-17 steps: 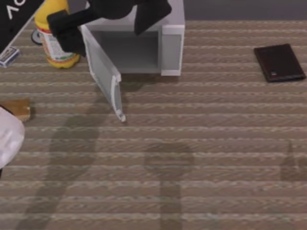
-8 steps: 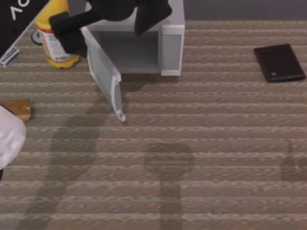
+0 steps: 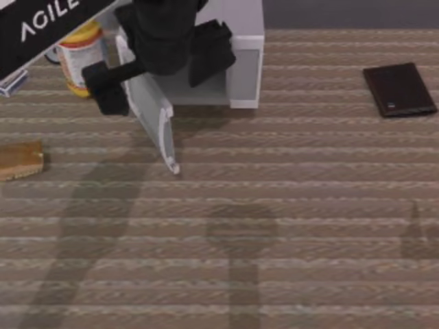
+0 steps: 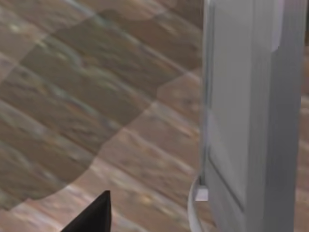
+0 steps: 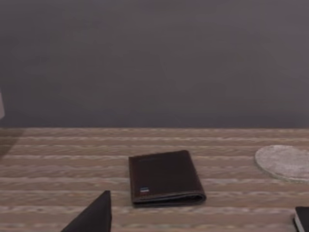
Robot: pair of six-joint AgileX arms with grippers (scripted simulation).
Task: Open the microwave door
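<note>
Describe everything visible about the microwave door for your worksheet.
The microwave door is a thin light-grey panel with a grey window and a white frame. It stands upright and wide open, hinged at the microwave's left front corner, its free edge angled out over the striped table. The left gripper straddles it near the hinge; actual contact cannot be told.

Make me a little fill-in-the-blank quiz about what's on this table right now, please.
1. The microwave door stands swung ____, showing the hollow inside of the microwave.
2. The left gripper hovers over the door, while the ____ arm does not show in the top view.
3. The flat dark wallet lies far on the table's ____ side, apart from the microwave.
4. Beside the microwave, partly under the left arm, stands a ____ bottle.

Missing words: open; right; right; yellow
</note>
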